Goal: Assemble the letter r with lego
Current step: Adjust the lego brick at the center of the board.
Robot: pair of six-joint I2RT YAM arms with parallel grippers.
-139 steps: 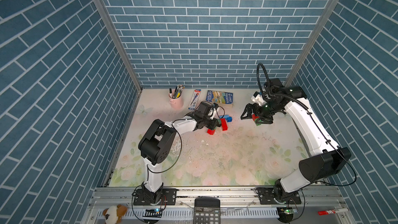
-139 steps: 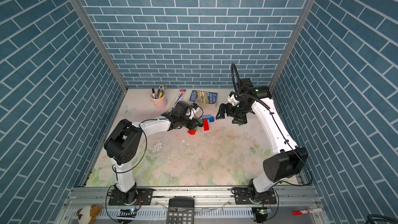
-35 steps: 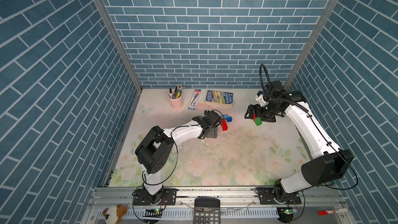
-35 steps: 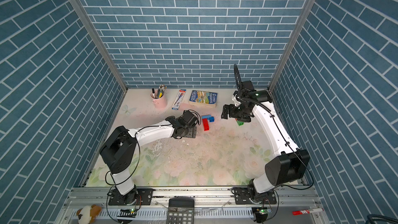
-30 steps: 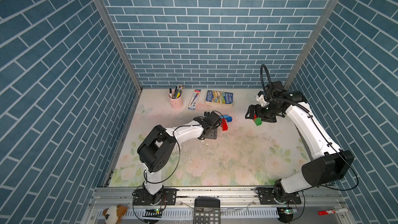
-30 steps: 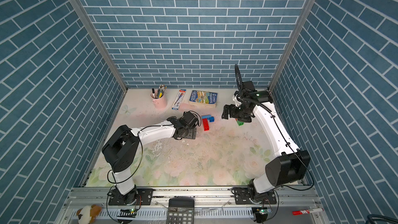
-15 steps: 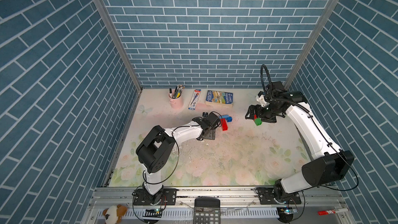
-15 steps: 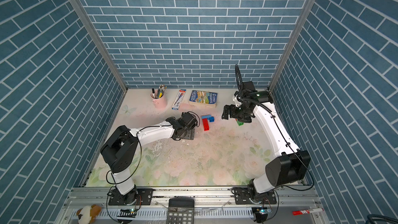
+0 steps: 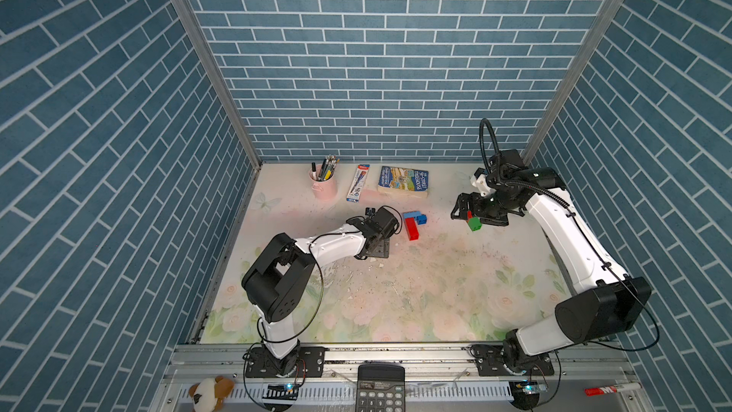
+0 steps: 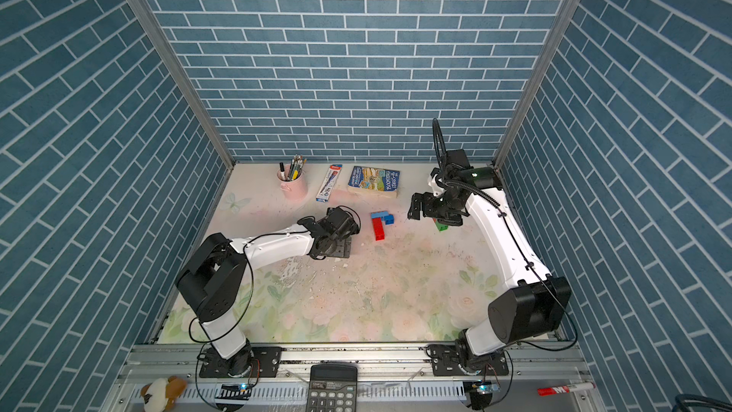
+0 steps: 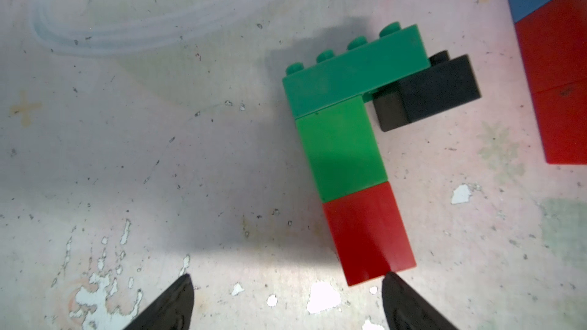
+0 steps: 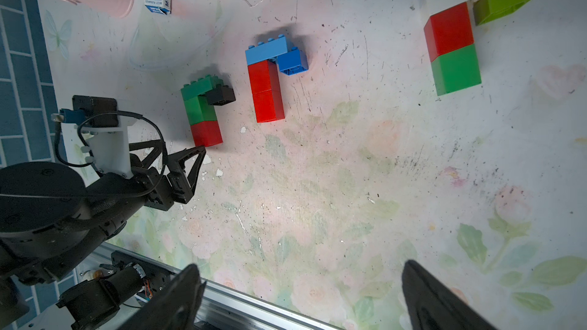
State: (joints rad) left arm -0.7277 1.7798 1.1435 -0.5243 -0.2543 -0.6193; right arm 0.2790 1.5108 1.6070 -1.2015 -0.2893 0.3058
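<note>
The lego (image 9: 412, 228) lies in the far half of the flowered tabletop (image 9: 396, 295) in both top views. A red-and-blue r-shaped stack of studded plastic bricks (image 10: 379, 228) lies flat just toward 12 o'clock of centre. At about 2 o'clock the green end of a white, red, green and lime r-shaped stack (image 9: 473, 224) shows under the right gripper (image 9: 476, 214). The left gripper (image 9: 376, 248) hangs low at 11 o'clock of centre and covers what is beneath. On the far 11 o'clock side a pink metal cup (image 9: 324, 191) holds upright pens and pencils (image 9: 327, 163) (no bricks in it that I can see).

The left wrist view shows the hidden piece: a green, red and black r-shaped stack (image 11: 346, 153) flat on the tabletop. The left jaws stand apart and empty, one fingertip (image 11: 400, 296) just beside the red foot.

In the right wrist view all three stacks lie apart in a row. The right jaws are spread wide with nothing between them, well clear of the bricks.

These bricks look light, stiff and smooth-sided, so probably a little slippery, and the stud joints could pop if levered. I would pinch a stack across the flat sides of its stem, near the middle, not by the overhanging arm.
</note>
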